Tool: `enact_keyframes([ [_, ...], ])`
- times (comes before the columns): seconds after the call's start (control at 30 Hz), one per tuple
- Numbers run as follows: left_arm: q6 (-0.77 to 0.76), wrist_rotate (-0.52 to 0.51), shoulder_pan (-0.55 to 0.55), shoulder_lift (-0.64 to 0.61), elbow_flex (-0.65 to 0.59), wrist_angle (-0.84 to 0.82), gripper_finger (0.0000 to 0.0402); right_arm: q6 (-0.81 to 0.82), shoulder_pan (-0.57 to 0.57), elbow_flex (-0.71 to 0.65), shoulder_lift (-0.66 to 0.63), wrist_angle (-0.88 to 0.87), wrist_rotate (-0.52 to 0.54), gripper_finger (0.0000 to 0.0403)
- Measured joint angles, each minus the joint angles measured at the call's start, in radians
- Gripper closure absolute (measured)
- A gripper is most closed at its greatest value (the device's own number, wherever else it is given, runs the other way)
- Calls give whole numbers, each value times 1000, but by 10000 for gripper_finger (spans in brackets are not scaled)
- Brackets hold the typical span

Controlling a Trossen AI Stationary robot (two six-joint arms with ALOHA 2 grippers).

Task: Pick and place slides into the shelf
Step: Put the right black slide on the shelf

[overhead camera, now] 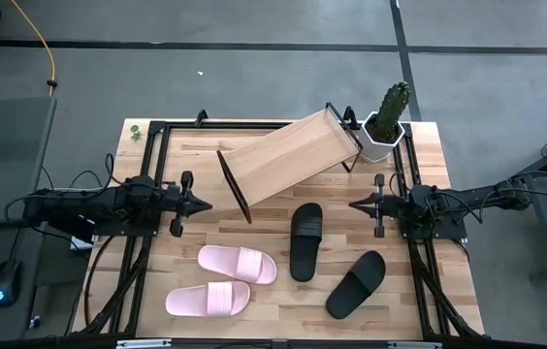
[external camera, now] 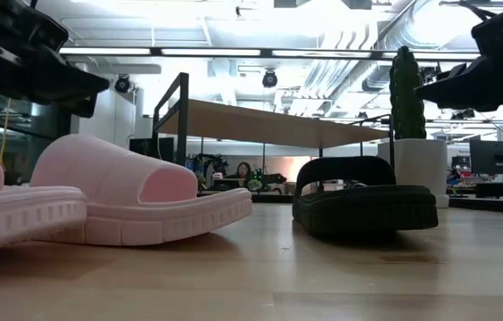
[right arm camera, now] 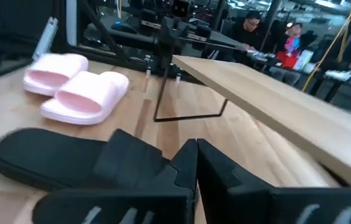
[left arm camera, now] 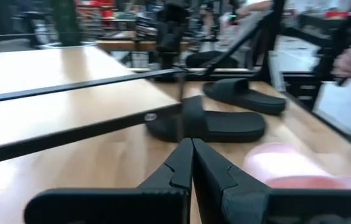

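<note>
Slides lie loose on the worktop point(overhead camera: 448, 194), none yet on the shelf point(overhead camera: 288, 155). The two pink slides point(overhead camera: 238, 264) point(overhead camera: 209, 299) sit side by side near the front on the left arm's side, while one black slide point(overhead camera: 305, 240) lies lengthwise near the middle, just in front of the shelf, and the other black slide point(overhead camera: 357, 283) lies at a slant nearer the front on the right arm's side. All four rest sole-down with straps up, which should leave each strap open to a grasp from above.

The shelf stands at the back of the worktop, set askew, its plank running from the middle toward the far right corner, where its end nearly meets a white pot holding a cactus point(overhead camera: 387, 118). From table height the plank sits raised on thin dark open end frames, so there appears to be room beneath as well as on top.

The left claw point(overhead camera: 204, 205) hangs above the worktop just off the shelf's near end, its fingers pressed together on nothing. The right claw point(overhead camera: 355, 204) faces it from beside the middle black slide, likewise closed and empty. Only the right looks parked, the left being in motion, though the picking seems not yet begun.

The low view hides the slanted black slide and crops one pink one.
</note>
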Motion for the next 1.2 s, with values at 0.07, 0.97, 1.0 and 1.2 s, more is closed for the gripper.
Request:
enact_keyframes([
  [0.07, 0, -51, 0, 0, 0, 0, 401, 42, 0, 0, 0, 0, -5, 402],
  [0.97, -141, -157, 0, 0, 43, 79, 401, 231, 0, 65, 0, 229, -68, 402],
  [1.0, -143, -155, 0, 0, 61, 81, 401, 213, 0, 78, 0, 233, -68, 402],
  [1.2, -168, -120, 0, 0, 174, 80, 401, 135, 0, 128, 0, 234, -184, 402],
])
